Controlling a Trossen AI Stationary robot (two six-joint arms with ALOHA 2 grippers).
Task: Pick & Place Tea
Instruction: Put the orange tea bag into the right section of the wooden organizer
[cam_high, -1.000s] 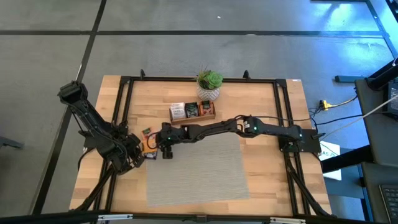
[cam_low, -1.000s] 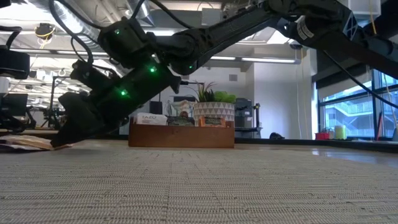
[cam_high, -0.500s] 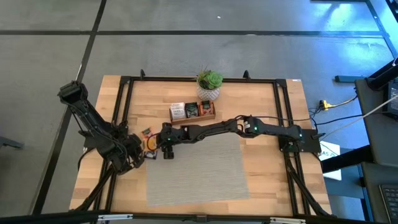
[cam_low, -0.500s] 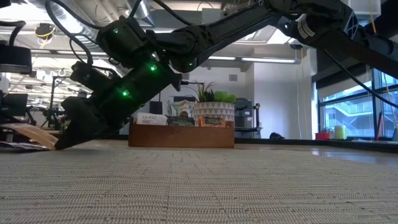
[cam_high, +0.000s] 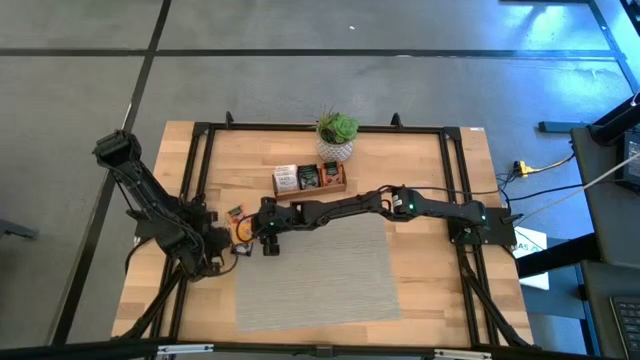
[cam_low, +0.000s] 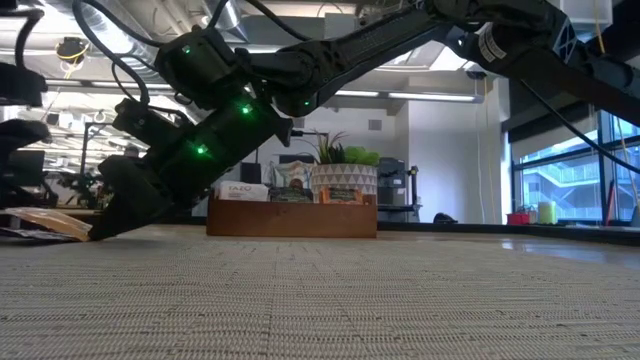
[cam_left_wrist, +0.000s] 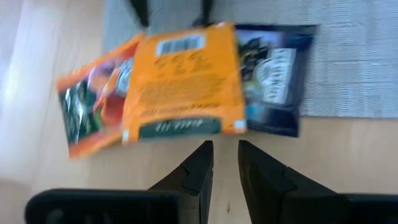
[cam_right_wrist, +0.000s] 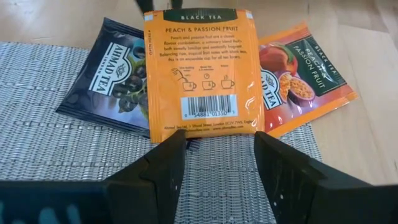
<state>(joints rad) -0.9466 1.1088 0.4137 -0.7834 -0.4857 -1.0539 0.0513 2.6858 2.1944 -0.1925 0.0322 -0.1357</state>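
Observation:
Three tea packets lie overlapping at the grey mat's far left corner (cam_high: 238, 228). On top is an orange packet, back side up (cam_right_wrist: 202, 68). A dark blue one (cam_right_wrist: 112, 71) and an orange fruit-printed one (cam_right_wrist: 308, 74) lie under it. My right gripper (cam_right_wrist: 221, 140) is open and slants down at the top packet's edge; it also shows in the high view (cam_high: 248, 232) and the low view (cam_low: 100, 225). My left gripper (cam_left_wrist: 225, 152) is just short of the packets on the other side (cam_high: 220, 243). Its fingers are a narrow gap apart and hold nothing. My right gripper has one open finger (cam_right_wrist: 168, 158) at each end of the top orange packet's nearest edge (cam_right_wrist: 205, 132). It comes slanting down from the table's right. I cannot tell whether the fingers touch the packet. The packet lies on the other two.
A wooden tray (cam_high: 310, 180) holding more packets stands at the table's far middle, with a potted plant (cam_high: 337, 133) behind it. The grey ribbed mat (cam_high: 315, 270) covers the near middle. Bare wood lies to the left and right.
In the low view a packet at the left tipped up at one edge half a second ago and is still tipped up. My left arm has shifted a little there. My right gripper has stayed at the packets.

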